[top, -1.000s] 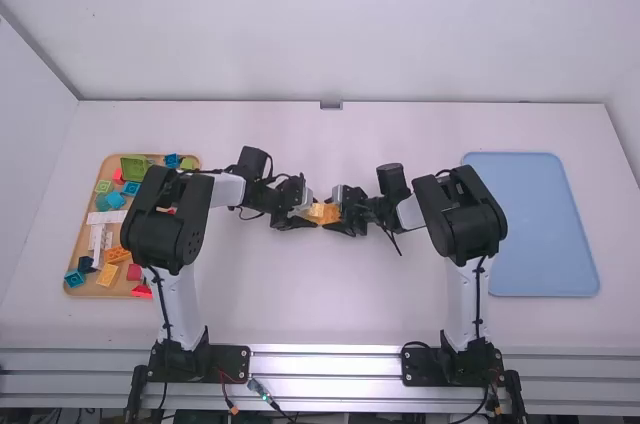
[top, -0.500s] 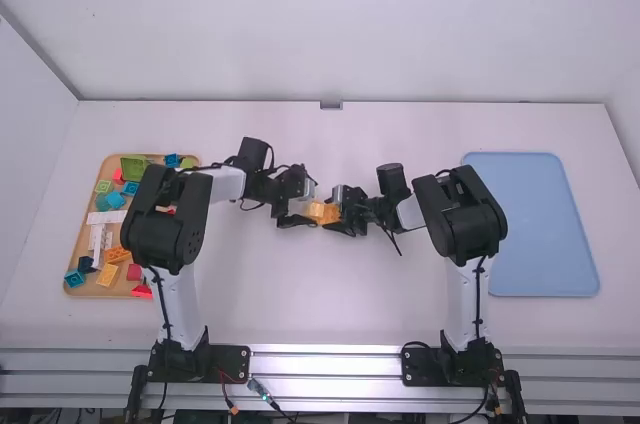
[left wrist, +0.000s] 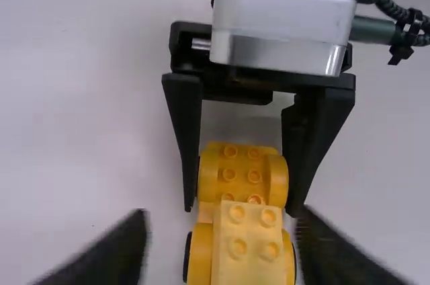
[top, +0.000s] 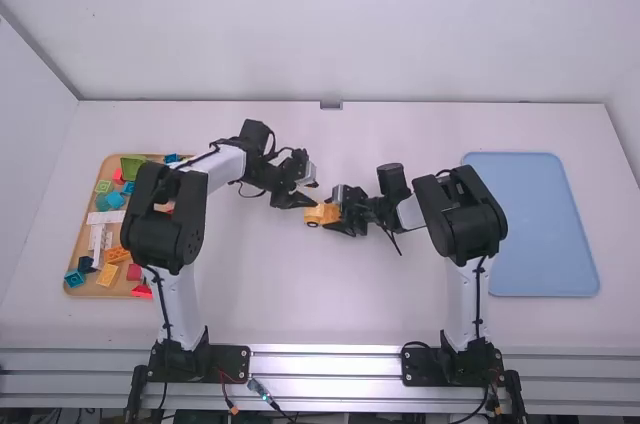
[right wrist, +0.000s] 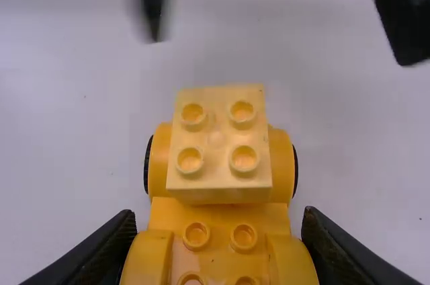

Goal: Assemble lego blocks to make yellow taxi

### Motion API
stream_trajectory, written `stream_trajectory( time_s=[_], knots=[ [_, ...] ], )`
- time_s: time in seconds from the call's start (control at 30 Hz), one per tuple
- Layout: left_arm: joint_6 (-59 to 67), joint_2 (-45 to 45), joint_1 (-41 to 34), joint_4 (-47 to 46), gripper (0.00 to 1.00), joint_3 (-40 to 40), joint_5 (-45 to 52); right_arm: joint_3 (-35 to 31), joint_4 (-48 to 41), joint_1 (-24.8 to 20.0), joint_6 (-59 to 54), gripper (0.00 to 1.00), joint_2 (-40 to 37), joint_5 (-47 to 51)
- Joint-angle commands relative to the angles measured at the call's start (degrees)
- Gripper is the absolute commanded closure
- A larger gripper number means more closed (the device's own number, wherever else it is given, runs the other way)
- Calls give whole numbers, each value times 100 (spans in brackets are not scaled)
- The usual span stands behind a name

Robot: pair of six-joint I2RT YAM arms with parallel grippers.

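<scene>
Yellow wheeled base [top: 320, 214] with paler block [right wrist: 218, 144] on it is held by the right gripper [left wrist: 242, 209], near the high view's middle, while the left gripper [right wrist: 281, 50] is half open and backing away, so a handover seems in hand, and next move probably takes it to the right-side tray.

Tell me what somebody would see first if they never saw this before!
Their eye would probably land on the yellow toy car between the two arms, held in the right pincer. Next might come the colourful blocks in the tan tray at the high view's left, and the big blue tray at its right.
</scene>
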Motion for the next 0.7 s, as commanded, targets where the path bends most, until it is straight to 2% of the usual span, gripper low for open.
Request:
stream_trajectory(
  time_s=[0.0,0.27,0.4,0.5,0.67],
  knots=[
    [109,-96,20,-136,98,61,127,22,-17,-33,22,44,59,76],
    [81,-96,-90,210,98,-581,-404,22,-20,-22,26,43,59,70],
    [-476,-94,-87,1355,98,-1182,-420,22,-22,-28,26,43,59,57],
    [-1480,-94,-55,2739,98,-1755,-562,22,-13,-26,133,43,59,57],
    [-1622,-96,-63,3493,98,-2144,-518,22,-26,-26,129,44,59,57]
  ],
)
